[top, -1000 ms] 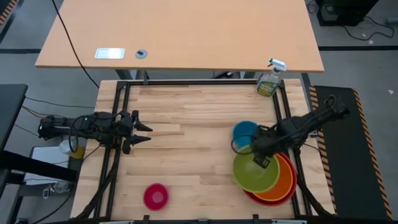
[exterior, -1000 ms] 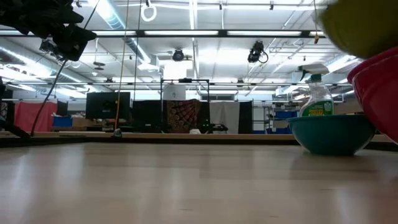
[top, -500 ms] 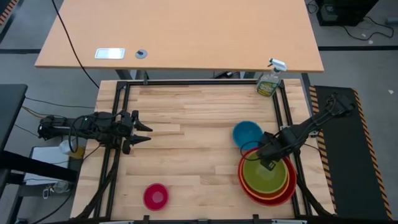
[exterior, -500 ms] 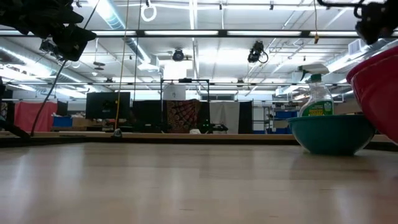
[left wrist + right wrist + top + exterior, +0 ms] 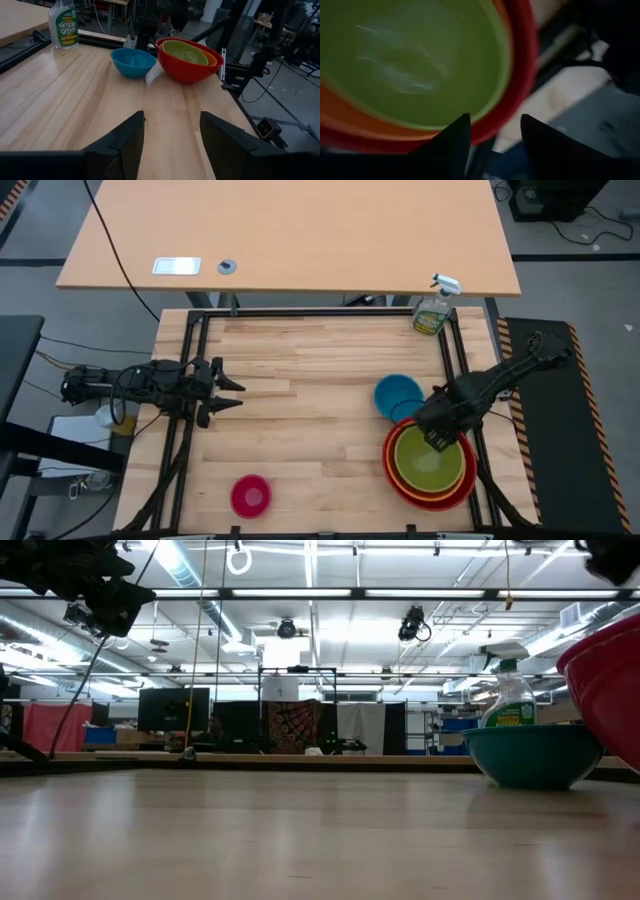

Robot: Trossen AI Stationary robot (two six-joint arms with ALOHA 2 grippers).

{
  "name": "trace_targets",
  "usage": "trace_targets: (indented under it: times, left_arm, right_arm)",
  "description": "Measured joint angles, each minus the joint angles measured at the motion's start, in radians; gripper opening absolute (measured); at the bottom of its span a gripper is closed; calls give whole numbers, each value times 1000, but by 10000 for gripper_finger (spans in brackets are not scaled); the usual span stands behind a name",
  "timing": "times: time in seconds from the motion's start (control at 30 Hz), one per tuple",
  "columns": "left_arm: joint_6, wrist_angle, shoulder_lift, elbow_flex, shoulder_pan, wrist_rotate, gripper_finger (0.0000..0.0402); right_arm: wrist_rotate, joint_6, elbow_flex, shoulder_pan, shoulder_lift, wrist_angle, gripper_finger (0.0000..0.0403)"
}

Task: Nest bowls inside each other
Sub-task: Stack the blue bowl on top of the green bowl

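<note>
The left gripper (image 5: 232, 391) waits above the table's (image 5: 310, 360) left edge, its jaws part open and holding nothing. Near the front edge, left of centre, sits the magenta bowl (image 5: 250, 495), well apart from everything else. Toward the right edge the blue bowl (image 5: 398, 395) rests just beside the stack, where the lime green bowl (image 5: 429, 460) lies seated inside the orange bowl (image 5: 458, 472), itself inside the red bowl (image 5: 402, 481), close to the front right corner. The right gripper (image 5: 437, 435) hangs over the stack's rear rim with its jaws parted and nothing between them. The judgement: the blue bowl goes in next (it is the nearest), and it is best pinched by its rim, lifted clear of the red wall, then lowered centred so it settles flat.
</note>
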State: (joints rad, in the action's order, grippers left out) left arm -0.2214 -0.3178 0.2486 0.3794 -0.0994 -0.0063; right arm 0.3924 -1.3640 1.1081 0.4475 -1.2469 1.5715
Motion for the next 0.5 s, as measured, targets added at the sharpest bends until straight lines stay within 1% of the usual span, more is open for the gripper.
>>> trace_targets:
  times: [0.03, 0.1, 0.2, 0.27, 0.33, 0.4, 0.5]
  left_arm:
    - [0, 1, 0, 0, 0, 0, 194]
    - [0, 1, 0, 0, 0, 0, 194]
    - [0, 2, 0, 0, 0, 0, 194]
    - [0, 3, 0, 0, 0, 0, 194]
    - [0, 5, 0, 0, 0, 0, 194]
    - [0, 7, 0, 0, 0, 0, 194]
    - [0, 7, 0, 0, 0, 0, 194]
  right_arm:
    - [-22, -12, 31, -8, 4, -5, 182]
    - [-105, -48, 102, -23, 5, -11, 182]
    - [-283, -93, 196, -46, -3, -23, 177]
    - [-407, -69, 235, -58, -23, -49, 176]
    - [-505, -1, 255, -77, -55, -83, 175]
    - [-557, 71, 262, -109, -104, -108, 175]
    - [-586, 181, 266, -176, -200, -134, 175]
